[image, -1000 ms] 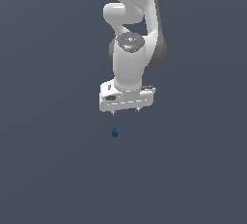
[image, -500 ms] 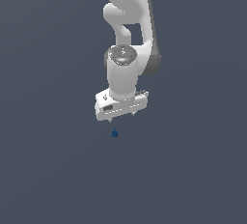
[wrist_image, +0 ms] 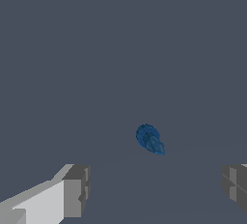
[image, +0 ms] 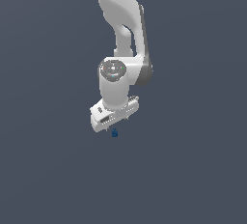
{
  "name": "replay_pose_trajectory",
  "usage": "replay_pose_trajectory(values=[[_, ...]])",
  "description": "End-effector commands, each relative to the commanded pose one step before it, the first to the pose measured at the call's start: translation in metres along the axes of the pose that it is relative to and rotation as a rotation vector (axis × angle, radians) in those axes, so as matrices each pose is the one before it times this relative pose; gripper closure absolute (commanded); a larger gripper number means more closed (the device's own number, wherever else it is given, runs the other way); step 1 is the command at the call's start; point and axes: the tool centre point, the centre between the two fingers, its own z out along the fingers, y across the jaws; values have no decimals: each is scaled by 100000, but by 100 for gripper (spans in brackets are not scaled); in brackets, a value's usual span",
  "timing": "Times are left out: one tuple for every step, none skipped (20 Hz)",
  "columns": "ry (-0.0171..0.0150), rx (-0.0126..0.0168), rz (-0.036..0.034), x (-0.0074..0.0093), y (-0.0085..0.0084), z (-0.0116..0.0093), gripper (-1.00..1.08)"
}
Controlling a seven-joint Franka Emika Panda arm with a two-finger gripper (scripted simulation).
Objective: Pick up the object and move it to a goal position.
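The gripper [image: 117, 124] has dropped lower, jaws apart, just above the blue object [image: 114, 133] at frame centre

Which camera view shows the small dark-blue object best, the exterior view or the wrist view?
The wrist view. There the dark-blue object appears large and unobstructed, between the two open fingers, so its rounded shape is readable. In the exterior view it is only a tiny blue speck just below the gripper.
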Motion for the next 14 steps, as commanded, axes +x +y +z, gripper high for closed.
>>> replay_pose_trajectory(values=[[-67, 418, -4534, -73, 462, 712, -92], [-27, 150, -1459, -42, 154, 243, -92], [-21, 140, -1340, -42, 141, 223, -92], [-16, 129, -1222, -41, 128, 204, -92], [-11, 118, -1106, -39, 114, 185, -92], [-7, 106, -987, -38, 103, 165, -92], [-5, 94, -872, -33, 89, 146, -92], [-3, 82, -754, -31, 78, 127, -92], [-1, 70, -638, -26, 65, 107, -92], [0, 57, -523, -22, 53, 88, -92], [0, 44, -403, -19, 42, 68, -92], [0, 32, -291, -12, 29, 49, -92], [0, 19, -175, -7, 17, 29, -92], [0, 5, -49, -7, 10, 9, -92]])
